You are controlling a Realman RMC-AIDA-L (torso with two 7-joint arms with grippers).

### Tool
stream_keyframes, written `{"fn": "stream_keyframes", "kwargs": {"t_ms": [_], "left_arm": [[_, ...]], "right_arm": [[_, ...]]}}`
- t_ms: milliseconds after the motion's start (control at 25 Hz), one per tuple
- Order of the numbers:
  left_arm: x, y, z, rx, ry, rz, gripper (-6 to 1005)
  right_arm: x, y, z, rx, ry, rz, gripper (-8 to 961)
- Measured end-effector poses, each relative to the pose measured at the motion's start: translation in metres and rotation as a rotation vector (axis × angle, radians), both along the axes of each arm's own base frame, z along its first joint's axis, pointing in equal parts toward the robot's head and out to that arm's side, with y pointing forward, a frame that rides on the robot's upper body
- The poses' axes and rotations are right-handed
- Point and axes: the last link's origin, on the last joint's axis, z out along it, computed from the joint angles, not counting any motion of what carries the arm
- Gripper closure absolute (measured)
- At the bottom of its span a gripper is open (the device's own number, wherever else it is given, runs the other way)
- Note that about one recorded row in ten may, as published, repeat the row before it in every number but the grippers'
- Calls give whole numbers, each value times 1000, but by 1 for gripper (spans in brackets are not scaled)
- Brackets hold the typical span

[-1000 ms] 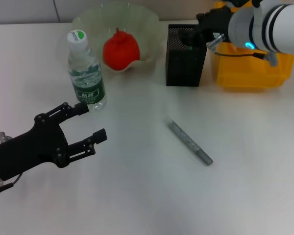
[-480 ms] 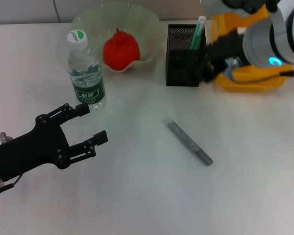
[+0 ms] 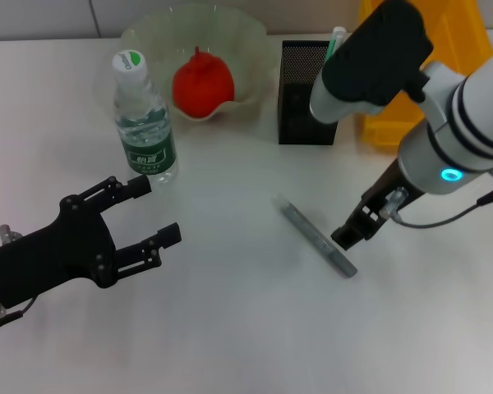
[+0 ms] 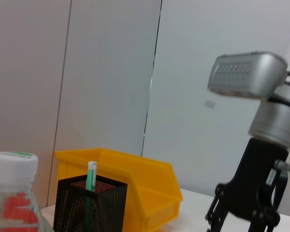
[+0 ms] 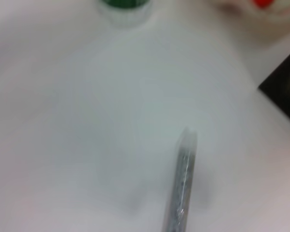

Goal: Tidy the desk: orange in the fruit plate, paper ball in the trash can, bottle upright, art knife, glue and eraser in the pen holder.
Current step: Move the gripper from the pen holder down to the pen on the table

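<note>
The orange [image 3: 202,82] lies in the pale-green fruit plate [image 3: 152,37]. Beside it the bottle [image 3: 145,125] stands upright. A green-and-white glue stick [image 3: 336,39] pokes out of the black mesh pen holder [image 3: 304,98]. On the table lies the grey art knife [image 3: 316,236], also seen in the right wrist view [image 5: 182,188]. My right gripper [image 3: 351,231] hovers open just over the knife's near end. At the near left my left gripper [image 3: 158,208] stays open and holds nothing. The paper ball and eraser are out of view.
The yellow trash can [image 3: 467,29] stands behind the pen holder on the right, mostly hidden by my right arm; the left wrist view shows it too [image 4: 140,181]. White tabletop lies between the two grippers.
My right arm has swung from above the pen holder down to the art knife, leaving the glue stick standing in the holder. The left arm has not moved.
</note>
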Motion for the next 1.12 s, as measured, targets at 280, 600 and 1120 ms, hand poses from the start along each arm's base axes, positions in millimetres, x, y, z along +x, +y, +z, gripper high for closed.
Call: {"fn": "stream_keyframes", "kwargs": {"t_ms": [280,600,1120], "left_arm": [[0,-1,-1,4,2,-3,182],[-1,-2,-2,2,1,2,183],[-2,-3,-3,3,5,9,182]], "right_arm": [[13,3,-16,-4,5,-30,240],[13,2,-31,-25,46,-20,241],[17,11,-38,-17,33,-26,282]]}}
